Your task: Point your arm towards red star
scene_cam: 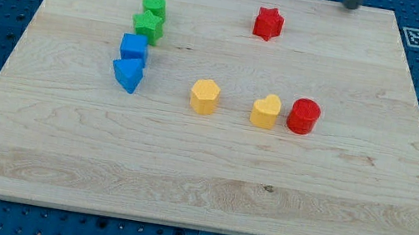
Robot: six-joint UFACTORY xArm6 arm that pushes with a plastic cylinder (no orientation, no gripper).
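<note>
The red star (267,23) lies near the view's top, right of centre, on the wooden board (199,183). My tip (351,5) shows only as a short dark stub at the view's top edge, up and to the right of the red star, apart from it by some distance. It touches no block.
A green cylinder (155,5) and a green star (148,26) sit at upper left, with a blue cube (134,46) and a blue triangle (128,74) just below them. A yellow hexagon (204,96), a yellow heart (266,110) and a red cylinder (304,116) form a row at centre.
</note>
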